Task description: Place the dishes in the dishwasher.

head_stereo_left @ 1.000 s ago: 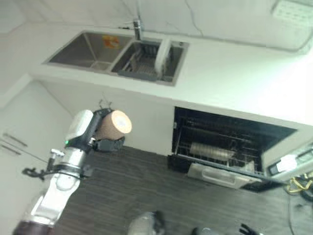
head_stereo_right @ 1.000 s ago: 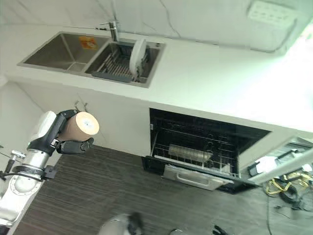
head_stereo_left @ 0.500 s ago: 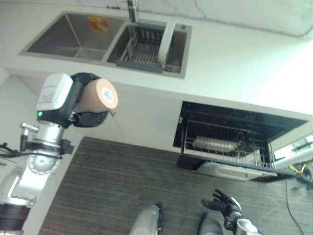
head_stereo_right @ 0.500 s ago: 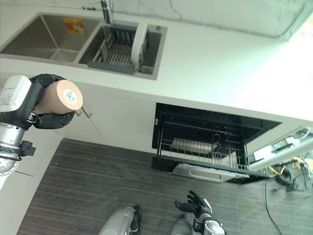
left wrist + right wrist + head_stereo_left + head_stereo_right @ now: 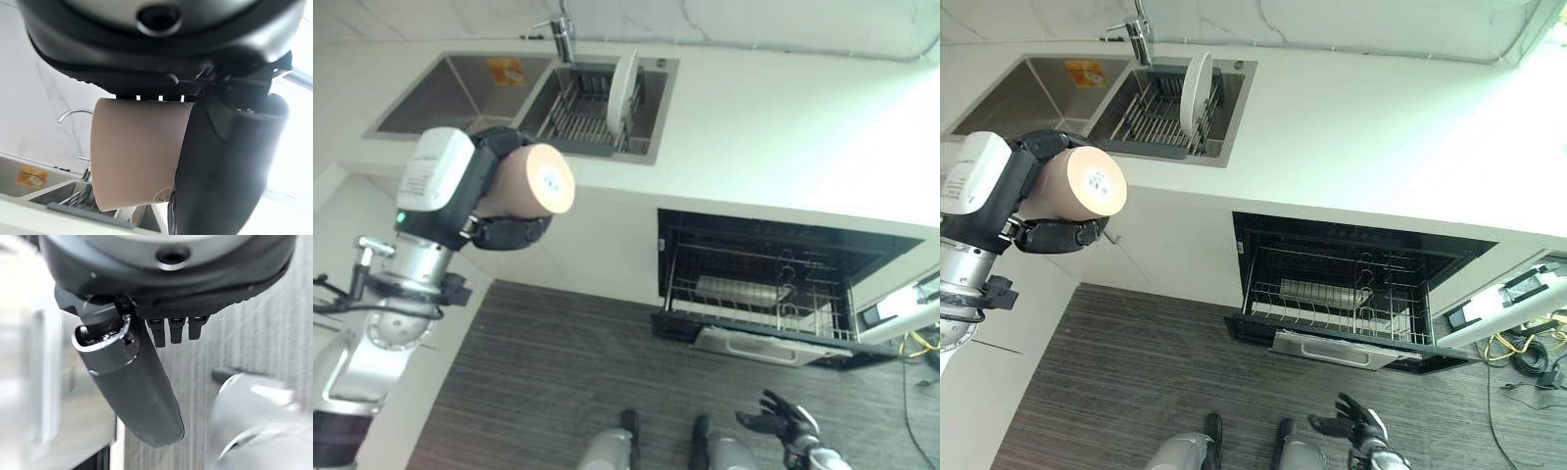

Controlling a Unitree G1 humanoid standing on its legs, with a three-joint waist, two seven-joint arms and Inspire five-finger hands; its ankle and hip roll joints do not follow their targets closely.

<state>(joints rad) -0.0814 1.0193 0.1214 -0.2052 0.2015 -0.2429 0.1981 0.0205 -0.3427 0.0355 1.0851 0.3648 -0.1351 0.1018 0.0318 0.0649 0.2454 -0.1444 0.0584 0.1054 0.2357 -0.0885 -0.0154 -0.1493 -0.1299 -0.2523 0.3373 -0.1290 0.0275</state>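
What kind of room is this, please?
Most likely a home kitchen: a double sink set in a white counter, a plate standing in its rack, and an open dishwasher below.

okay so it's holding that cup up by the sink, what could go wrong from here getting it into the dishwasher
The left hand holds the tan cup on its side, high above the floor, far from the open dishwasher; a slip could drop it. The pulled-out rack already holds a dish, so the cup might knock it. The right hand hangs low and open, too far to help.
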